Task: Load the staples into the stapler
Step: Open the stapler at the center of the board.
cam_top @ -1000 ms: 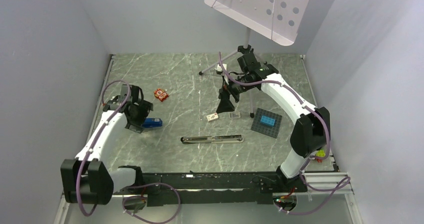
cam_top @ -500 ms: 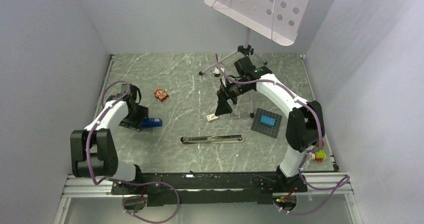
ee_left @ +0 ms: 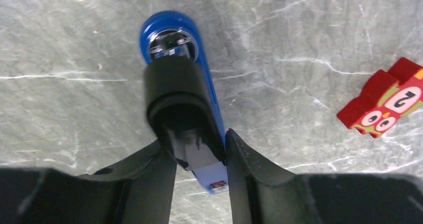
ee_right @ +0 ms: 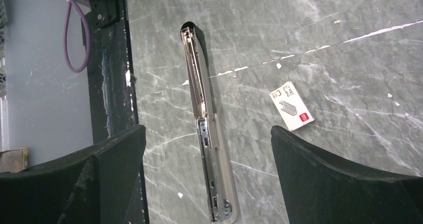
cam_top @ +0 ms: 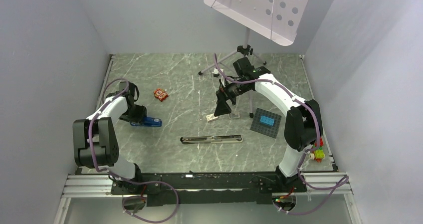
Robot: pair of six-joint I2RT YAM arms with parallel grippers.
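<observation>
A blue stapler (cam_top: 149, 121) lies at the left of the table, its blue and black body (ee_left: 174, 59) pointing away from the left wrist camera. My left gripper (ee_left: 195, 139) has both fingers pressed against the sides of its rear end. A long silver stapler (cam_top: 212, 139) lies opened flat in the middle of the table, and its open channel (ee_right: 202, 109) runs lengthwise under my right gripper (ee_right: 207, 131). That gripper hovers above it, wide open and holding nothing. A small grey piece, the staples (cam_top: 234, 115), lies just right of the right gripper (cam_top: 224, 108).
A small white box (cam_top: 211, 117) with a red mark (ee_right: 292, 106) lies beside the silver stapler. A red toy brick (cam_top: 160, 94) sits back left. A dark baseplate with a blue brick (cam_top: 266, 121) lies at the right. A tripod stand (cam_top: 244, 49) rises at the back.
My left gripper's jaws have closed in on the blue stapler, and the left arm has come down toward it. The right gripper dropped slightly and stayed open.
</observation>
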